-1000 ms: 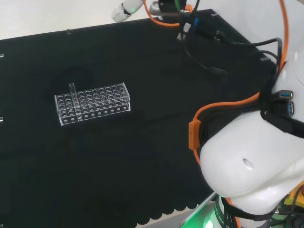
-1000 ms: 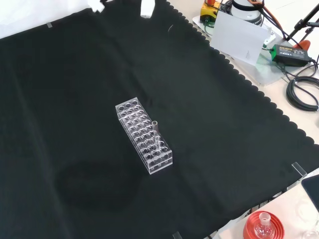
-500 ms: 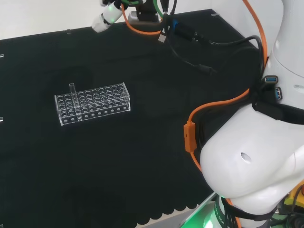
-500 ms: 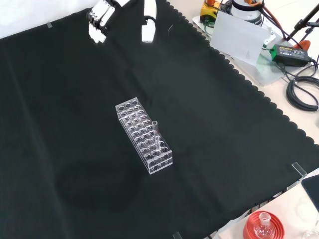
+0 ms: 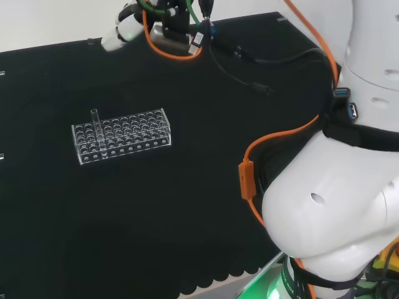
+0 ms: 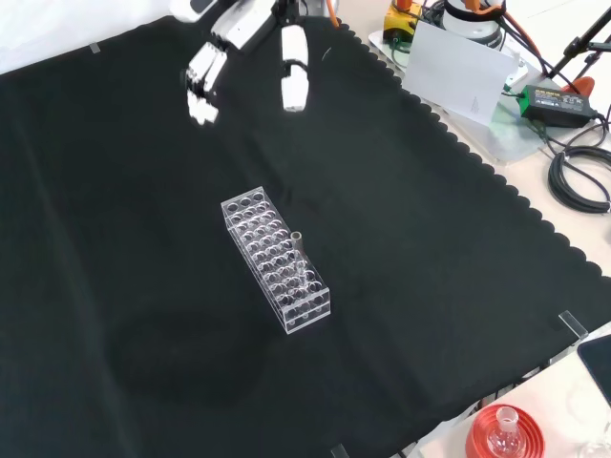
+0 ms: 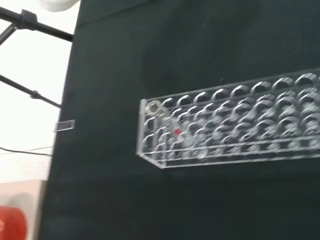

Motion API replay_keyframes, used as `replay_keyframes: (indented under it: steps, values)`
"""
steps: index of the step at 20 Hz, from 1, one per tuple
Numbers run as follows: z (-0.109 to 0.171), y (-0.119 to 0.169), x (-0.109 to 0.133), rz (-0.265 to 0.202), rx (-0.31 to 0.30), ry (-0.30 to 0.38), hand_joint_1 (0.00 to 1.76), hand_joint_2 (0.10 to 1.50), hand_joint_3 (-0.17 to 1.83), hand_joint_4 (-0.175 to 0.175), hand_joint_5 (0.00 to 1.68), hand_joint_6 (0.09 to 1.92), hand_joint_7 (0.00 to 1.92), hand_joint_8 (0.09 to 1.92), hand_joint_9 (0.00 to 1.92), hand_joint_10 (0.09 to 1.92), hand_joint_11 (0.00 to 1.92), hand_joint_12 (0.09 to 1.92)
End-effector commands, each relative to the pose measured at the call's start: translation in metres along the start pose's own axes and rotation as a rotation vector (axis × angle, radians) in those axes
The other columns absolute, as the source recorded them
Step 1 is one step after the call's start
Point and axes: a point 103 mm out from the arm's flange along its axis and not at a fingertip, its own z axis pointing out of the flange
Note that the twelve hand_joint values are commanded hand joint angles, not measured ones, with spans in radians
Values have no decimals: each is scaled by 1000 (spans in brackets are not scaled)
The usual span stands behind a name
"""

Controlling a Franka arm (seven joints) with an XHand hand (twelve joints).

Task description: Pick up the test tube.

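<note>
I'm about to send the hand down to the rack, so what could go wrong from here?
The test tube is thin clear glass and stands near one end of the clear rack, so it is easy to misjudge against the black cloth. The open hand is wide next to it; its fingers may catch the rack's edge and shove or tip the rack rather than close on the tube.

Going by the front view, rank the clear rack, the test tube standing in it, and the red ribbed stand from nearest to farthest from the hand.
1. The clear rack, mid-cloth, its near end below the hand.
2. The test tube, upright toward the rack's far end.
3. The red ribbed stand, off the cloth at the view's bottom right.
</note>
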Motion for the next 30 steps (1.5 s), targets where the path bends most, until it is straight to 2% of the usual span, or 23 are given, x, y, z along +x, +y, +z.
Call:
replay_keyframes:
  steps: [1,14,26,30]
  values:
    - [32,15,13,-32,48,22,668,814,310,0,258,87,44,681,0,789,0,1096]
    - [101,32,17,-36,114,30,688,810,311,-3,270,87,59,696,0,837,0,1116]
    - [144,63,14,-44,123,21,737,796,329,-9,298,87,104,725,7,921,0,1213]
    - [150,69,12,-46,124,20,754,791,337,-12,310,87,120,736,23,935,0,1237]
